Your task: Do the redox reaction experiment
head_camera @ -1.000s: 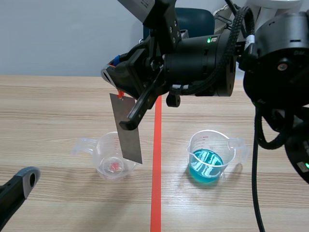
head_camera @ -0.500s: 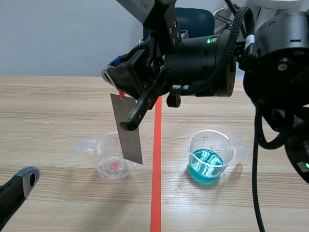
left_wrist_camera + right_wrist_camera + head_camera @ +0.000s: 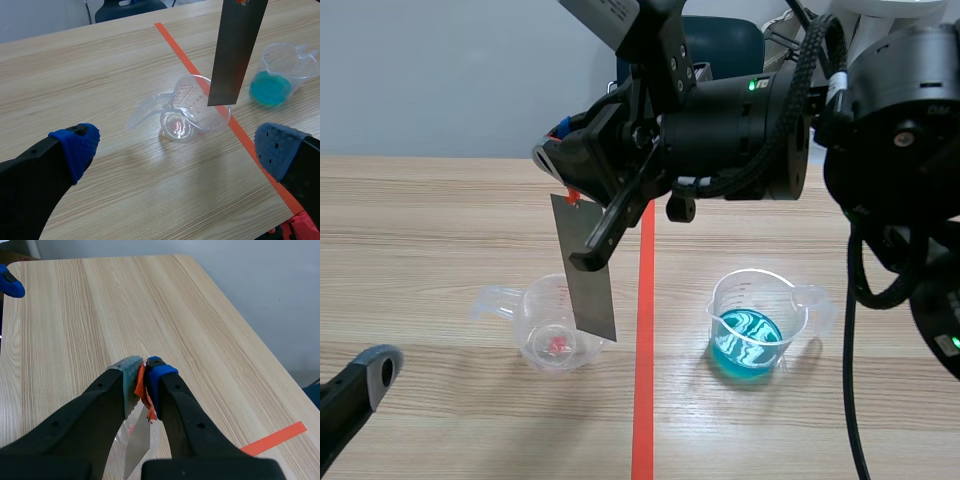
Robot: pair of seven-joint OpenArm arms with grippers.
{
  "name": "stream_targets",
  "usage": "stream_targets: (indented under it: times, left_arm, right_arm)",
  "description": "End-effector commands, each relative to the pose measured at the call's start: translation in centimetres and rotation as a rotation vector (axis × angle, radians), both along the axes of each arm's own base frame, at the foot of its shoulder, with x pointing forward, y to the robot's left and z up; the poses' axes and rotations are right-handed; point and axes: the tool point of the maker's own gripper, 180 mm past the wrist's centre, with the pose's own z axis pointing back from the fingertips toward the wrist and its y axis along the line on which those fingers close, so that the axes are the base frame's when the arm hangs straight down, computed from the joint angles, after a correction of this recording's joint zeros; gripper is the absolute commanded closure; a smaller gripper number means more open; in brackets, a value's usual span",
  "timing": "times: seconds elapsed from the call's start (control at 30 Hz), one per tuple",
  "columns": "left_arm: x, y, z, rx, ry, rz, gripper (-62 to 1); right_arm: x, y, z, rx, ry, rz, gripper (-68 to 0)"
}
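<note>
Strip of grey metal [image 3: 590, 300] hangs above the clear measuring cup [image 3: 545, 345], pinched at top by right gripper [image 3: 568, 192], likely for dipping; left gripper [image 3: 177, 147] gapes wide.

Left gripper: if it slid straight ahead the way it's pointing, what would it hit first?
Most likely the clear cup, straight ahead of the left gripper. The metal strip held by the right gripper seems to hang just over it, though depth is unclear.
</note>
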Motion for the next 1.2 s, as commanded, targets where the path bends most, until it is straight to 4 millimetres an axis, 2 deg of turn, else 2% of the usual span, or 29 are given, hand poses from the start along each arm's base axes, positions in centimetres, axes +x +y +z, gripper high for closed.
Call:
stream_targets:
  times: [0.0,1.17]
  left_arm:
    - [0.25,-0.38,0.96,-0.02,-0.03,-0.001,-62.3]
    - [0.25,-0.38,0.95,-0.02,-0.03,-0.001,-62.3]
  right_arm:
    - [0.29,-0.14,0.48,0.008,-0.012,-0.007,-1.3]
    - [0.42,-0.26,0.24,-0.008,-0.02,-0.015,-1.3]
